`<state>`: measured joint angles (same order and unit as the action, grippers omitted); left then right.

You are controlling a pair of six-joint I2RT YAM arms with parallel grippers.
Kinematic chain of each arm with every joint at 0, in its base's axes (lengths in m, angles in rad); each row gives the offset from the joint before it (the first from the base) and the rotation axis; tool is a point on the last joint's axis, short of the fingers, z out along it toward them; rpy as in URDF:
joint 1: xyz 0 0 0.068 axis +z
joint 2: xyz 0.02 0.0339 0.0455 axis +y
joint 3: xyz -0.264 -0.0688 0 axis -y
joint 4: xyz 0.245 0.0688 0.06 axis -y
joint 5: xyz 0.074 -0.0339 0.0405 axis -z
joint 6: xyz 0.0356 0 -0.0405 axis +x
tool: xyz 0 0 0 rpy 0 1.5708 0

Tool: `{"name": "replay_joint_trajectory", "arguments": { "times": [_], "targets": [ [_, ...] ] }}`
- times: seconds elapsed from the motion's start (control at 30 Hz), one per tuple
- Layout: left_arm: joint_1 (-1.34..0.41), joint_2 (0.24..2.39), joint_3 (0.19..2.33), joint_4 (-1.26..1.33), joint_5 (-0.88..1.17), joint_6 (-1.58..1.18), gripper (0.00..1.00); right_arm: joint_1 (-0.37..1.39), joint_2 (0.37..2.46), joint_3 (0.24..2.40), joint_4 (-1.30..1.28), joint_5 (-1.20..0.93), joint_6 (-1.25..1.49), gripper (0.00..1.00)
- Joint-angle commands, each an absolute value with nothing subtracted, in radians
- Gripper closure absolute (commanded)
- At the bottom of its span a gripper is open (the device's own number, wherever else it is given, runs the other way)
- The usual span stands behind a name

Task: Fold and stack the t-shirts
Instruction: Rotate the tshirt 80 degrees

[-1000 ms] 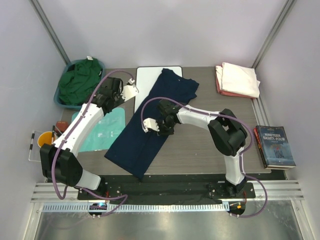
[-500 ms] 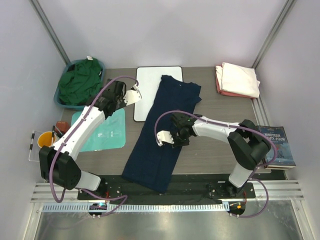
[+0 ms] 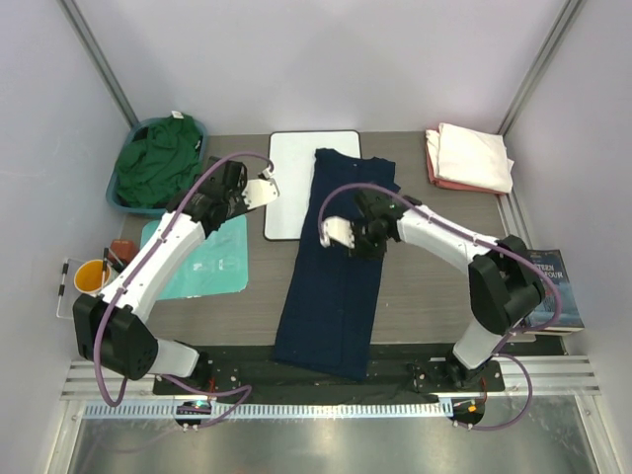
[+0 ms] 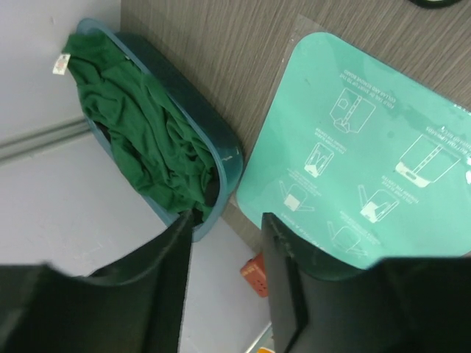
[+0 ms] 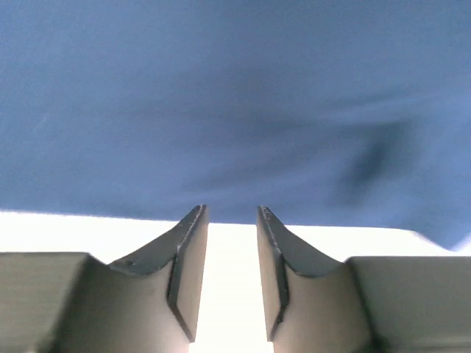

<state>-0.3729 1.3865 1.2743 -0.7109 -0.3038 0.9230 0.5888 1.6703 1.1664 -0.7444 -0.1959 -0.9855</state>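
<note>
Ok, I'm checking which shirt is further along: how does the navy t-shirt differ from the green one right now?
Pose: the navy t-shirt lies spread flat as a long narrow strip, while the green t-shirt is crumpled in a heap. Place: the navy t-shirt is out on the table; the green t-shirt sits inside the blue bin at the far left corner. Both are dark cloth shirts, not yet stacked.

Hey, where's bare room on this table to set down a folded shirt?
Widest bare table lies right of the navy t-shirt, nearer than the cream and pink stack, though the right arm crosses it. A narrower strip runs between the teal mat and that shirt. The left is crowded: bin with green t-shirt, left arm.
</note>
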Motion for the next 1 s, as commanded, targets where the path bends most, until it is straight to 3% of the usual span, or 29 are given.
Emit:
{"name": "replay_joint_trajectory", "arguments": {
  "times": [0.0, 0.07, 0.13, 0.17, 0.2, 0.47, 0.97],
  "targets": [
    [-0.377, 1.376, 1.272, -0.684, -0.287, 0.907, 0.50, 0.574, 1.698, 1.446, -0.638, -0.154, -0.859, 0.61],
    [-0.385, 1.388, 1.272, -0.686, -0.284, 0.896, 0.51, 0.549, 1.764, 1.524, -0.568, -0.089, -0.800, 0.83],
    [-0.394, 1.394, 1.272, -0.684, -0.279, 0.890, 0.66, 0.506, 1.888, 1.647, -0.534, -0.075, -0.782, 0.99],
    [-0.396, 1.399, 1.272, -0.684, -0.279, 0.890, 0.75, 0.496, 1.931, 1.681, -0.525, -0.063, -0.778, 0.99],
    [-0.399, 1.401, 1.273, -0.684, -0.279, 0.891, 0.99, 0.482, 1.966, 1.740, -0.522, -0.060, -0.791, 0.99],
    [-0.399, 1.408, 1.289, -0.681, -0.304, 0.897, 1.00, 0.446, 2.287, 1.991, -0.546, -0.090, -0.836, 0.99],
    [-0.399, 1.413, 1.276, -0.689, -0.380, 0.919, 1.00, 0.425, 2.572, 2.254, -0.571, -0.104, -0.874, 0.99]
  ]
}}
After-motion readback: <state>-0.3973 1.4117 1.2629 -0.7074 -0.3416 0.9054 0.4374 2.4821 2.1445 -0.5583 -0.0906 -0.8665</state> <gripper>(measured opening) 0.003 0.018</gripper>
